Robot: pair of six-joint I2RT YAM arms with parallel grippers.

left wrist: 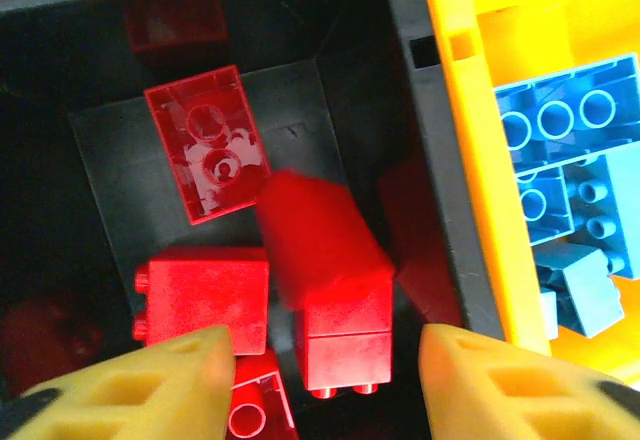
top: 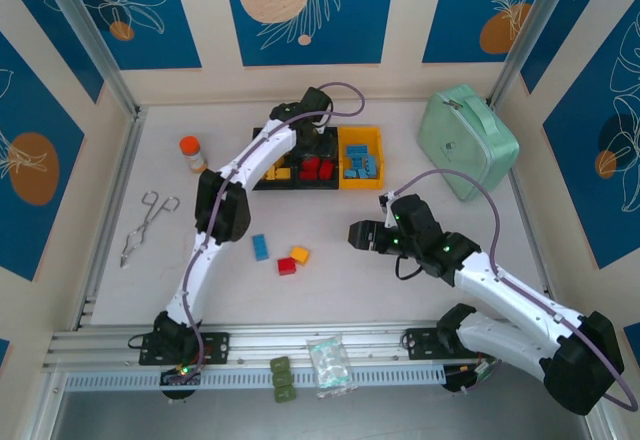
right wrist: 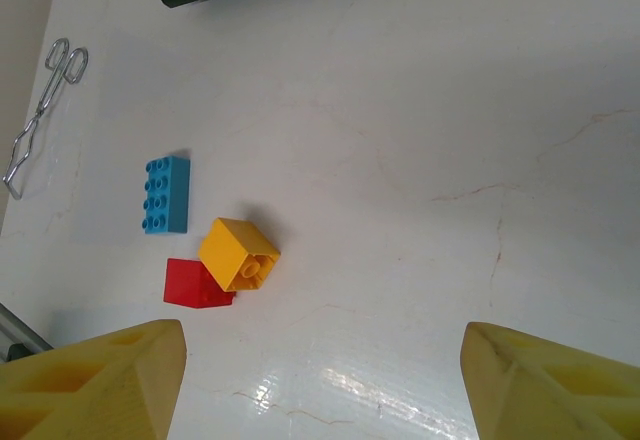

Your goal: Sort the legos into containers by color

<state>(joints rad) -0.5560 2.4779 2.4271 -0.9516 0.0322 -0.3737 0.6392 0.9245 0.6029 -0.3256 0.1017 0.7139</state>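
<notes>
My left gripper (top: 314, 148) hangs over the middle black container (top: 318, 184), which holds several red legos (left wrist: 208, 140). Its yellow fingers (left wrist: 180, 380) stand apart, open, and a blurred red lego (left wrist: 320, 245) lies loose below them, touching neither. The yellow container (left wrist: 480, 160) beside it holds blue legos (left wrist: 560, 120). On the table lie a blue lego (right wrist: 166, 195), a yellow lego (right wrist: 239, 253) and a red lego (right wrist: 195, 285), close together. My right gripper (top: 352, 235) hovers to their right, open and empty, its fingertips (right wrist: 100, 380) wide apart.
An orange-capped bottle (top: 191, 153) and metal tongs (top: 147, 225) lie at the left. A mint-green case (top: 466, 140) stands at the back right. Olive-green blocks (top: 282, 378) and a small plastic bag (top: 330, 365) rest on the front rail.
</notes>
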